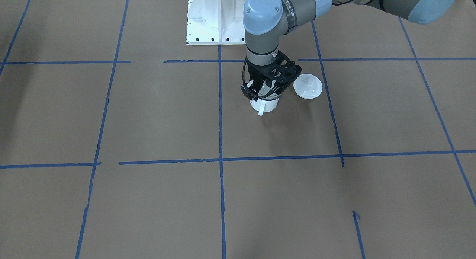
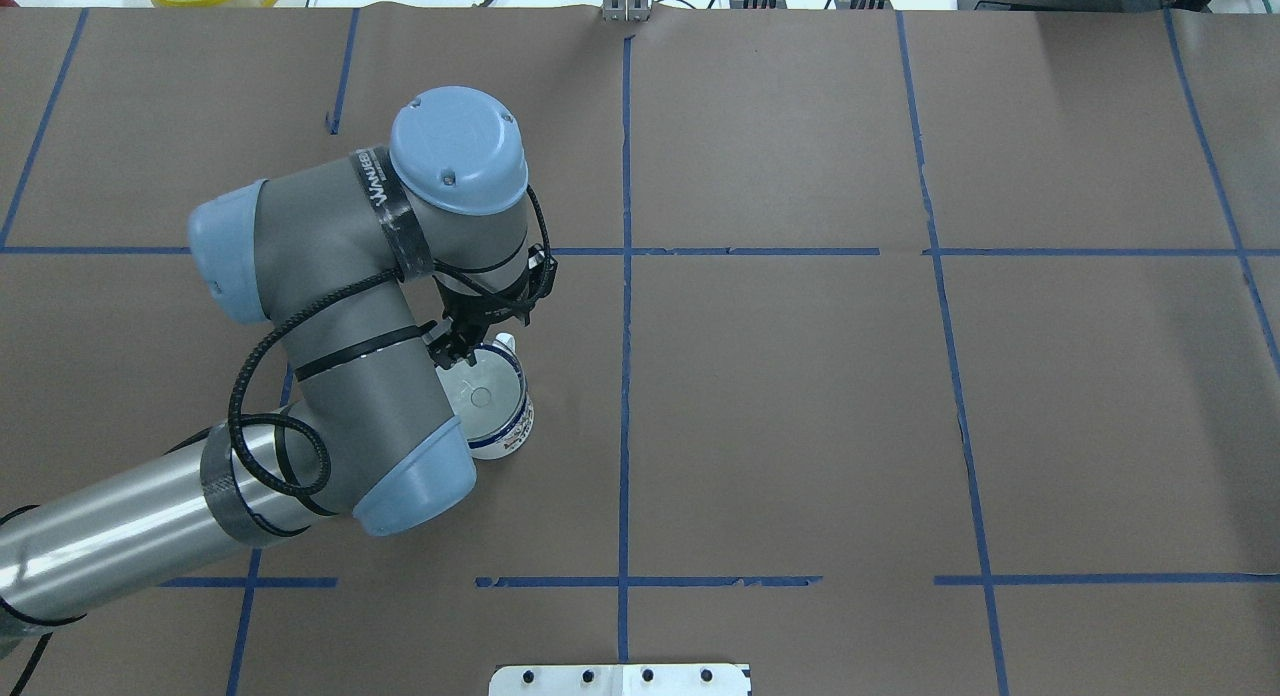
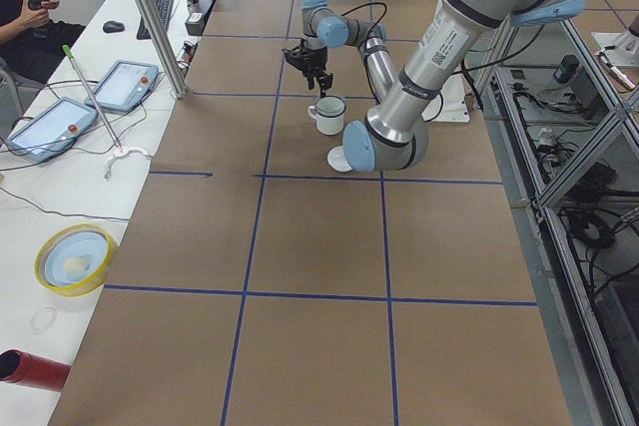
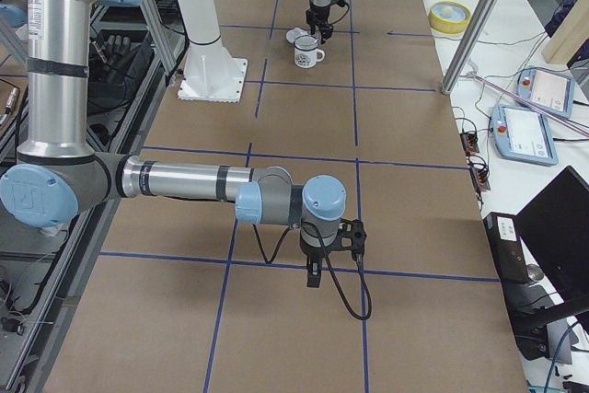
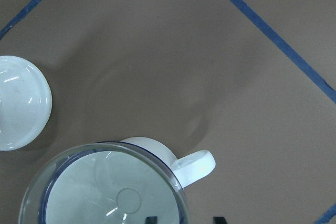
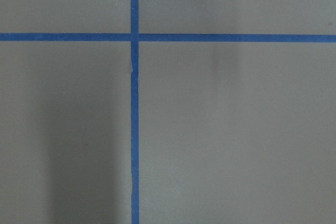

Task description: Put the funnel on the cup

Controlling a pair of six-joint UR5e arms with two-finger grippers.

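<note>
The funnel (image 5: 105,187) sits in the mouth of the cup (image 1: 267,104), with its wide round top over the blue rim and its little hole near the middle; it looks level, though I cannot tell if it is all the way down. It is clear thin plastic, so I think it is very light, stiff and a bit slippery; a small bump could tip it or slide it off. The best place to hold it is the thin top edge, one finger inside and one outside, and gently. The cup stands upright on the brown worktop (image 1: 148,114), with its handle free at the side; it looks harder and heavier than the funnel. The left claw (image 5: 185,217) hangs right over the cup; its two tips stand apart, with the funnel's edge between them, and do not pinch it. A round white lid (image 1: 308,86) lies just beside the cup. The right claw (image 4: 314,275) hangs well apart over blue tape lines; it is wide open.
</note>
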